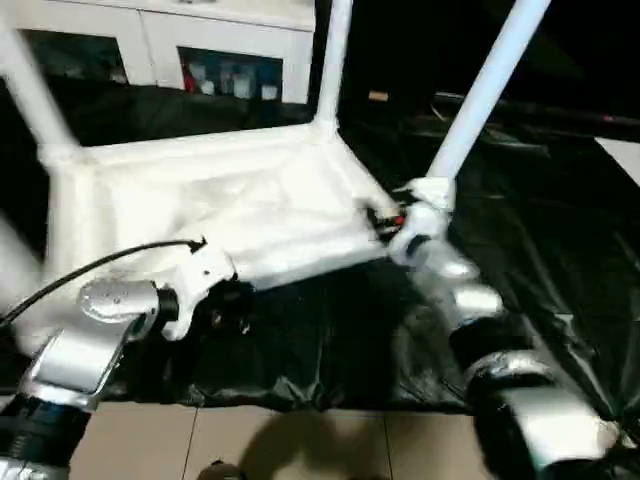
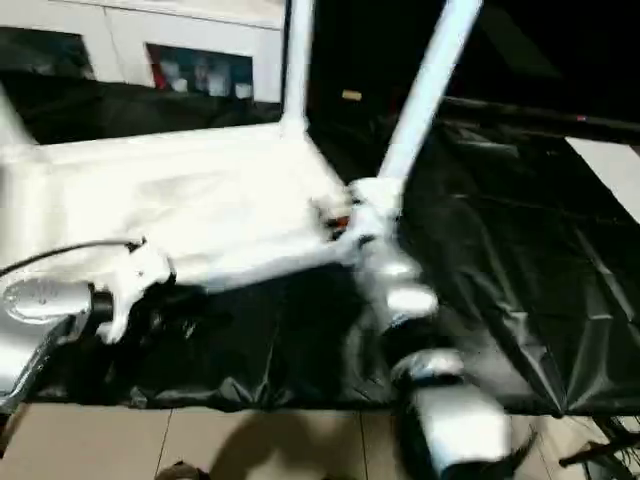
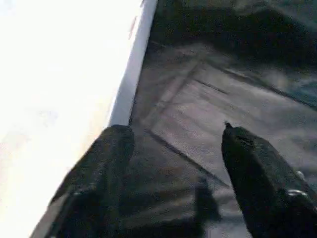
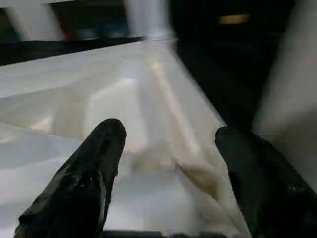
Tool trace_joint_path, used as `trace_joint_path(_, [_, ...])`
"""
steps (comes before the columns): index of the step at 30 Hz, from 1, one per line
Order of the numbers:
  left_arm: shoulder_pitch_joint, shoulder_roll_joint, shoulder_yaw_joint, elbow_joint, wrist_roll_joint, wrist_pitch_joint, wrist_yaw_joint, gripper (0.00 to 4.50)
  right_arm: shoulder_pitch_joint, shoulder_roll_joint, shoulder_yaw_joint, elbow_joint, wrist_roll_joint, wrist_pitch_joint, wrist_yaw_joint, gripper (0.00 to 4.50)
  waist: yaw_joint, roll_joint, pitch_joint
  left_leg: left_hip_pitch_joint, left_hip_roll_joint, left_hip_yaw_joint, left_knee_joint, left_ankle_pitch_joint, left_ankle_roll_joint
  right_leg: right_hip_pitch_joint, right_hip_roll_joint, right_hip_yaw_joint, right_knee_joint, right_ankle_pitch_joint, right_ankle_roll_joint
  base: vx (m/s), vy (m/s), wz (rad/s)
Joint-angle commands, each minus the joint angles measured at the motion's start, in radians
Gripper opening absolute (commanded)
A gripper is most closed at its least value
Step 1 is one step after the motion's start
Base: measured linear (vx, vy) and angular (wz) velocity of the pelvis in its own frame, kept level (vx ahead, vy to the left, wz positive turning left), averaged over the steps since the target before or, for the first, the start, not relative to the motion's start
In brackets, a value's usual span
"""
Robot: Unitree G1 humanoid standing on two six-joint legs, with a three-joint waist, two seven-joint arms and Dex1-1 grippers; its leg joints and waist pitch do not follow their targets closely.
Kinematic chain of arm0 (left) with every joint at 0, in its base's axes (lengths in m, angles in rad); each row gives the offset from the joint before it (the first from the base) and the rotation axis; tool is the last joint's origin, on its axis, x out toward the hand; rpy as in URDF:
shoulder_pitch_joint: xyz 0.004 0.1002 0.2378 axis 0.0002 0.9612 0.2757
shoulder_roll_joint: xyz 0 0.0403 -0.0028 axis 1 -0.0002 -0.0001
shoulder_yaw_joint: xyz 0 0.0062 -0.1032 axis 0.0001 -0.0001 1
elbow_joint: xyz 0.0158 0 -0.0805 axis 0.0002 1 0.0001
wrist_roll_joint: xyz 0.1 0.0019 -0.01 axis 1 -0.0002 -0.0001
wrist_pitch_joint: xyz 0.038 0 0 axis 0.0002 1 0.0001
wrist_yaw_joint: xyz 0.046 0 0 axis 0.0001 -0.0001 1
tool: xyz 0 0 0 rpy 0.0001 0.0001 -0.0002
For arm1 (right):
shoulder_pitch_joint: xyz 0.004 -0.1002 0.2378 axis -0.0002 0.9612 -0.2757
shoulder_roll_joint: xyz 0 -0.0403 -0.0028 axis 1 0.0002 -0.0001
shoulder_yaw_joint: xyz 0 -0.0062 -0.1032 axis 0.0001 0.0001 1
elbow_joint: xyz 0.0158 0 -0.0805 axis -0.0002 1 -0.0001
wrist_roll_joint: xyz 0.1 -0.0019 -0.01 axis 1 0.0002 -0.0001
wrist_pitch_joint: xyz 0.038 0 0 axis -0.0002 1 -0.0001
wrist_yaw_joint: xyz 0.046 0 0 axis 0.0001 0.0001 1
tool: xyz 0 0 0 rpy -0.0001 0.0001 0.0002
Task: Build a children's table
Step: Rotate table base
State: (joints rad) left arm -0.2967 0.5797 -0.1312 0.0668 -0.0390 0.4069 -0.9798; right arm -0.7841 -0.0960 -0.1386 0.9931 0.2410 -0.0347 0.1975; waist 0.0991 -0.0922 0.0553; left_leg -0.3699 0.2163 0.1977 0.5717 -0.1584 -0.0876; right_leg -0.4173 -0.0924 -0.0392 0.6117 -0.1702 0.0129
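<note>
near the desk's front edge the left gripper (image 3: 173, 148) hangs open and empty beside the table (image 1: 230, 205). the table lies upside down mid-desk, legs (image 1: 487, 90) up; right gripper (image 4: 171, 144) open astride its corner, moving fast.

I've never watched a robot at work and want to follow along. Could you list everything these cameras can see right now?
Children's table: one, white, lying upside down on the work table, ribbed underside facing up.
Legs: four, white tubes, rising from the corner sockets; two at the picture's left are cut by the edge.
Work table: one, covered in a black sheet, under everything.
Cabinet: one, white with glass doors, behind the work table.
Floor: pale tiles, in front of the work table.
Cable: one, black, running along the left arm.
Left gripper: one, black fingers, open, beside the tabletop's near edge.
Right gripper: one, black fingers, open, at the near right corner.
</note>
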Motion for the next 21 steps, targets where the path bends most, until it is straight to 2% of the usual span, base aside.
trace_joint_path(1, [-0.034,-0.016,0.024,0.041,0.041,-0.040,0.079,3.63,-0.009,-0.081,-0.049,0.048,-0.019,-0.037,-0.052,3.40,-0.010,0.021,-0.064,0.026,0.004,-0.001,-0.065,-0.340,-0.061,0.028,-0.024,0.028,-0.071,-0.307,-0.121,0.000,0.000,0.00])
trace_joint_path(2, [-0.034,-0.016,0.024,0.041,0.041,-0.040,0.079,3.67,-0.009,-0.081,-0.049,0.048,-0.019,-0.037,-0.052,3.40,-0.006,0.020,-0.065,0.027,0.004,0.000,-0.062,-0.334,-0.059,0.027,-0.024,0.028,-0.072,-0.301,-0.121,0.000,0.000,0.00])
trace_joint_path(3, [-0.040,-0.027,0.023,0.054,0.048,-0.056,0.105,3.72,-0.016,-0.099,-0.046,0.065,-0.031,-0.048,-0.051,3.40,-0.008,0.026,-0.066,0.020,0.003,-0.002,-0.063,-0.326,-0.061,0.031,-0.022,0.027,-0.069,-0.283,-0.121,0.000,0.000,0.00])
trace_joint_path(4, [-0.044,-0.039,0.024,0.063,0.050,-0.064,0.129,3.83,-0.027,-0.116,-0.041,0.090,-0.042,-0.063,-0.051,3.40,-0.007,0.024,-0.068,0.018,0.004,-0.003,-0.062,-0.321,-0.062,0.034,-0.024,0.025,-0.066,-0.274,-0.123,0.000,0.000,0.00])
trace_joint_path(5, [-0.043,-0.051,0.025,0.065,0.051,-0.078,0.149,4.05,-0.035,-0.133,-0.033,0.108,-0.056,-0.072,-0.047,3.40,-0.010,0.030,-0.069,0.014,0.002,-0.005,-0.061,-0.315,-0.064,0.036,-0.022,0.024,-0.065,-0.255,-0.127,0.000,0.000,0.00])
trace_joint_path(6, [-0.031,-0.081,0.038,0.052,0.057,-0.069,0.210,4.05,-0.040,-0.156,-0.016,0.120,-0.072,-0.078,-0.023,3.40,-0.014,0.033,-0.069,0.012,0.002,-0.007,-0.059,-0.317,-0.064,0.039,-0.021,0.023,-0.063,-0.238,-0.135,0.000,0.000,0.00])
trace_joint_path(7, [-0.028,-0.086,0.040,0.049,0.058,-0.068,0.221,4.08,-0.042,-0.160,-0.013,0.124,-0.074,-0.079,-0.018,3.40,-0.017,0.030,-0.070,0.012,0.003,-0.007,-0.057,-0.318,-0.061,0.039,-0.021,0.022,-0.062,-0.231,-0.140,0.000,0.000,0.00])
trace_joint_path(8, [-0.016,-0.105,0.055,0.037,0.054,-0.067,0.252,4.13,-0.041,-0.166,-0.007,0.124,-0.077,-0.079,-0.003,3.40,-0.017,0.035,-0.071,0.011,0.000,-0.007,-0.056,-0.320,-0.051,0.040,-0.021,0.022,-0.060,-0.228,-0.148,0.000,0.000,0.00])
trace_joint_path(9, [0.001,-0.126,0.074,0.020,0.039,-0.066,0.277,4.24,-0.041,-0.170,0.001,0.126,-0.083,-0.083,0.019,3.40,-0.025,0.030,-0.071,0.001,0.000,-0.009,-0.057,-0.314,-0.045,0.047,-0.022,0.020,-0.060,-0.228,-0.149,0.000,0.000,0.00])
trace_joint_path(10, [0.001,-0.126,0.074,0.020,0.039,-0.066,0.277,4.38,-0.041,-0.170,0.001,0.126,-0.083,-0.083,0.019,3.40,-0.028,0.029,-0.072,-0.001,0.001,-0.010,-0.056,-0.310,-0.042,0.048,-0.023,0.020,-0.060,-0.228,-0.151,0.000,0.000,0.00])
trace_joint_path(11, [0.033,-0.159,0.110,-0.008,0.005,-0.052,0.307,4.38,-0.029,-0.169,0.012,0.111,-0.084,-0.080,0.063,3.40,-0.035,0.034,-0.073,0.002,0.002,-0.009,-0.053,-0.314,-0.035,0.046,-0.023,0.020,-0.059,-0.214,-0.165,0.000,0.000,0.00])
trace_joint_path(12, [0.067,-0.189,0.151,-0.034,-0.038,-0.030,0.326,4.46,-0.011,-0.164,0.022,0.083,-0.082,-0.072,0.103,3.40,-0.039,0.034,-0.072,0.000,0.002,-0.010,-0.054,-0.309,-0.031,0.047,-0.023,0.019,-0.061,-0.209,-0.171,0.000,0.000,0.00])
trace_joint_path(13, [0.067,-0.189,0.151,-0.034,-0.038,-0.030,0.326,4.46,-0.011,-0.164,0.022,0.083,-0.082,-0.072,0.103,3.40,-0.042,0.033,-0.074,0.002,0.003,-0.008,-0.051,-0.295,-0.014,0.044,-0.020,0.019,-0.061,-0.185,-0.185,0.000,0.000,0.00])
trace_joint_path(14, [0.095,-0.210,0.181,-0.048,-0.068,-0.030,0.344,4.46,0.004,-0.159,0.029,0.065,-0.082,-0.069,0.130,3.40,-0.042,0.033,-0.074,0.002,0.003,-0.008,-0.051,-0.295,-0.014,0.044,-0.020,0.019,-0.061,-0.185,-0.185,0.000,0.000,0.00])
trace_joint_path(15, [0.146,-0.243,0.230,-0.067,-0.106,-0.063,0.376,4.46,0.044,-0.152,0.048,0.009,-0.080,-0.052,0.168,3.40,-0.046,0.038,-0.071,-0.005,0.007,-0.008,-0.053,-0.279,-0.001,0.051,-0.019,0.020,-0.060,-0.137,-0.198,0.000,0.000,0.00])
trace_joint_path(16, [0.197,-0.268,0.269,-0.080,-0.121,-0.124,0.411,4.50,0.085,-0.146,0.067,-0.045,-0.083,-0.040,0.183,3.57,-0.045,0.039,-0.072,0.000,0.007,-0.007,-0.052,-0.278,0.000,0.046,-0.017,0.019,-0.061,-0.136,-0.199,0.000,0.000,0.00])
trace_joint_path(17, [0.227,-0.280,0.287,-0.088,-0.126,-0.157,0.426,4.50,0.111,-0.142,0.077,-0.079,-0.082,-0.028,0.192,3.57,-0.044,0.039,-0.076,0.001,0.009,-0.006,-0.050,-0.259,0.010,0.049,-0.015,0.020,-0.058,-0.097,-0.208,0.000,0.000,0.00])
trace_joint_path(19, [0.290,-0.309,0.332,-0.100,-0.127,-0.239,0.478,4.50,0.172,-0.134,0.103,-0.161,-0.082,0.001,0.210,3.77,-0.040,0.041,-0.072,0.001,0.011,-0.007,-0.051,-0.248,0.023,0.050,-0.011,0.020,-0.059,-0.065,-0.209,0.000,0.000,0.00])
trace_joint_path(20, [0.323,-0.332,0.361,-0.106,-0.126,-0.291,0.515,4.50,0.208,-0.130,0.120,-0.207,-0.087,0.003,0.212,3.84,-0.041,0.040,-0.070,0.006,0.012,-0.005,-0.053,-0.282,0.023,0.045,-0.011,0.020,-0.064,-0.111,-0.205,0.000,0.000,0.00])
trace_joint_path(21, [0.359,-0.361,0.387,-0.120,-0.125,-0.344,0.552,4.50,0.242,-0.127,0.134,-0.249,-0.087,0.015,0.223,3.94,-0.038,0.044,-0.065,0.007,0.013,-0.005,-0.056,-0.322,0.017,0.042,-0.009,0.021,-0.073,-0.166,-0.192,0.000,0.000,0.00])
